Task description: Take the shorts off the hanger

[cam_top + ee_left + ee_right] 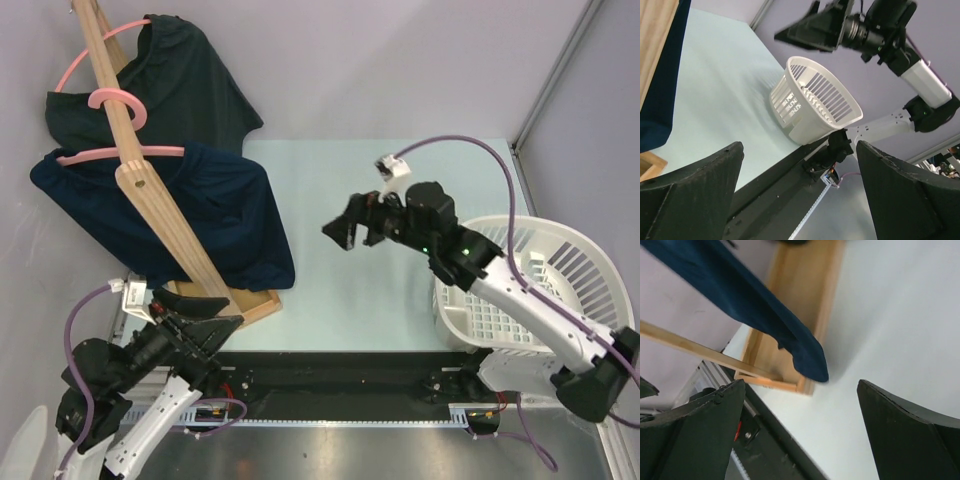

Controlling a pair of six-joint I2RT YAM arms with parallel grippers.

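The navy blue shorts (210,215) hang from a pink hanger (120,153) on the slanted wooden rack (150,190) at the left. The blackish dark green shorts (185,85) hang from a second pink hanger (100,45) behind them. The navy hem also shows in the right wrist view (790,335). My right gripper (352,228) is open and empty above the table's middle, to the right of the navy shorts and apart from them. My left gripper (215,318) is open and empty at the near left, by the rack's base.
A white slatted laundry basket (560,260) stands at the right and shows in the left wrist view (815,107). The rack's wooden base tray (805,300) lies on the pale green table (380,310). Grey walls close the back and sides.
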